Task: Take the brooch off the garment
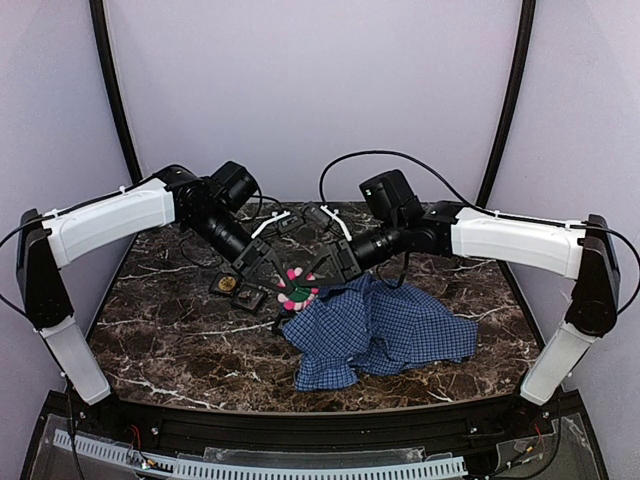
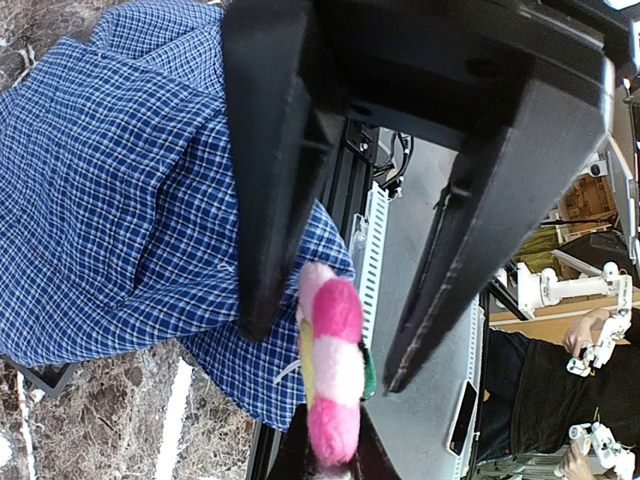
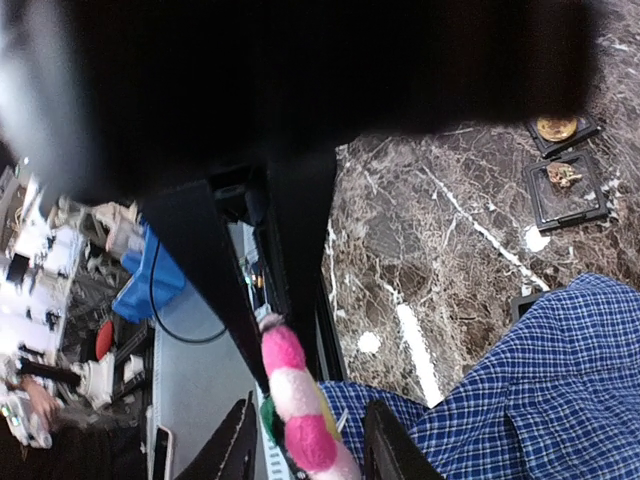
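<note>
We see brooch [image 1: 297, 290], pink-and-white striped plush with green trim, held above worktop [image 1: 170, 330], just at upper-left corner of blue check shirt [image 1: 385, 335]. We cannot tell whether pin sits in cloth. Long axis runs in line between both pincers. One end nipped by right pincer [image 2: 330, 462]. Other end points into left pincer [image 2: 325, 355], whose fingers stand spread, straddling it.

Pink-and-white fuzzy brooch [image 1: 297, 287] at the far-left edge of the crumpled blue-check shirt [image 1: 385, 335].
</note>
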